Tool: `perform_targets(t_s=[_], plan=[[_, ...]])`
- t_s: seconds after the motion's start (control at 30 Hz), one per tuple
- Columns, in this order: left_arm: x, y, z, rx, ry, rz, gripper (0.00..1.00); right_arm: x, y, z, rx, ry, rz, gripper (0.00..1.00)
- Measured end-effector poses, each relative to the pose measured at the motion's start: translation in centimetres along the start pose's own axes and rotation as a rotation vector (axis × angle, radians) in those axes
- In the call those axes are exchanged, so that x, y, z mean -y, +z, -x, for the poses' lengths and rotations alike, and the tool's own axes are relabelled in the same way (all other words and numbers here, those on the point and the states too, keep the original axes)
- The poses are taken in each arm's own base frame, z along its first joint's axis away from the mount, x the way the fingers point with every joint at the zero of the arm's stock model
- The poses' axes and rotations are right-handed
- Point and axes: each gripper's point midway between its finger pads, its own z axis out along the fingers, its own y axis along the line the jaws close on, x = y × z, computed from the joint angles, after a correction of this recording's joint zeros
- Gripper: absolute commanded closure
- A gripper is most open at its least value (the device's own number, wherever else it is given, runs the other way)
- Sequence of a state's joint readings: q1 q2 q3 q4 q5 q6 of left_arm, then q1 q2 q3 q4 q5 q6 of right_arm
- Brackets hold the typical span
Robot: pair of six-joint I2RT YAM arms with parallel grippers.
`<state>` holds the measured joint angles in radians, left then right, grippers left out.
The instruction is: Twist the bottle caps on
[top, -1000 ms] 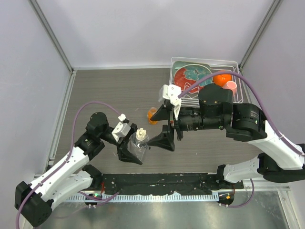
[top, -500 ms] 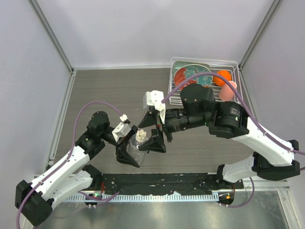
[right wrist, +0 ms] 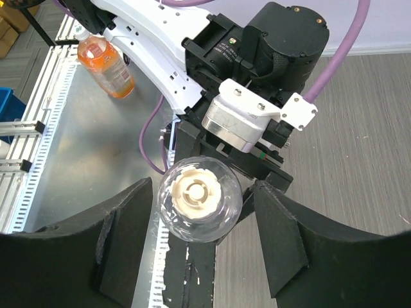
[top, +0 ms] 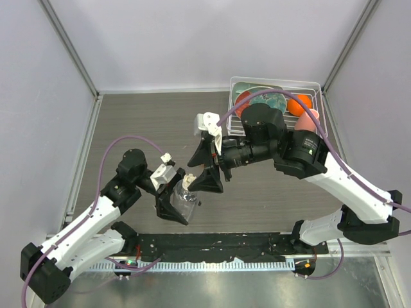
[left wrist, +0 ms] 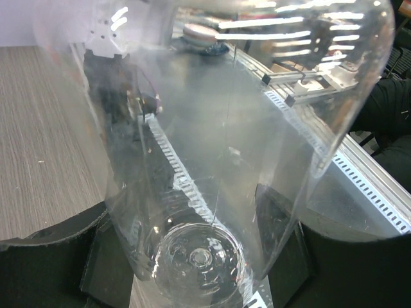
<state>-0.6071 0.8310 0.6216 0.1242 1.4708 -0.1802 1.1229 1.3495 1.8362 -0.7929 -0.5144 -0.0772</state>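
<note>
Two bands at the near edge: a strip of brushed metal [top: 257, 282], then a black rail [top: 212, 247] across the arm bases. Just past it, over a grey-brown wood-grain table [top: 148, 122], the left gripper [top: 174, 192] clamped around the body of the clear bottle [top: 185, 202]. On its neck, the cream-white cap [right wrist: 198, 192]; how far screwed down, impossible to tell. Straddling that cap, the right gripper [top: 194, 176], spread wide, fingers [right wrist: 122, 244] either side and clear of it. In the right wrist view, an orange bottle [right wrist: 106, 64] lying against metal beyond the left arm. Farther back on the right, a white wire rack [top: 276, 79] with a red-and-teal plate [top: 257, 99], an orange ball [top: 298, 104] and a pink cup [top: 309, 120]. Behind all, plain pale grey walls [top: 192, 38] meeting the table along metal trim, with slanting metal posts [top: 70, 48] in the corners.
</note>
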Motion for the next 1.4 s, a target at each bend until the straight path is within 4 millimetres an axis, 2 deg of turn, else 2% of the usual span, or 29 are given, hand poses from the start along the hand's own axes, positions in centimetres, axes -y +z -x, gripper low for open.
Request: perform_targets(t_s=[0.27, 0.57, 0.6, 0.7, 0.77, 0.87, 1.03, 1.2, 1.4], plan=[[0.0, 0.0, 0.1, 0.001, 0.007, -0.001, 1.00, 0.0, 0.5, -0.7, -0.007, 0.020, 0.048, 0.42], [0.2, 0.0, 0.4, 0.003, 0.015, -0.007, 1.00, -0.2, 1.2, -1.5, -0.023, 0.048, 0.090, 0.75], [0.2, 0.0, 0.4, 0.003, 0.015, -0.007, 1.00, -0.2, 1.2, -1.4, -0.022, 0.049, 0.091, 0.83], [0.2, 0.0, 0.4, 0.004, 0.019, -0.007, 1.00, -0.1, 1.3, -1.5, -0.018, 0.050, 0.092, 0.95], [0.2, 0.0, 0.3, 0.004, 0.018, -0.004, 1.00, -0.1, 1.4, -1.5, -0.016, 0.052, 0.091, 0.99], [-0.4, -0.1, 0.2, 0.009, 0.024, 0.030, 1.00, 0.4, 1.4, -1.9, -0.016, 0.061, 0.069, 0.99], [-3.0, -0.3, 0.2, 0.025, 0.062, 0.170, 1.00, 1.9, 1.1, -2.3, -0.015, 0.083, -0.019, 0.99], [-6.2, -1.2, 0.3, 0.047, 0.093, 0.356, 1.00, 4.3, 1.1, -2.7, -0.010, 0.121, -0.152, 0.99], [-10.0, -3.0, -0.2, 0.064, 0.087, 0.588, 1.00, 8.3, 2.0, -3.6, -0.018, 0.195, -0.335, 0.99]])
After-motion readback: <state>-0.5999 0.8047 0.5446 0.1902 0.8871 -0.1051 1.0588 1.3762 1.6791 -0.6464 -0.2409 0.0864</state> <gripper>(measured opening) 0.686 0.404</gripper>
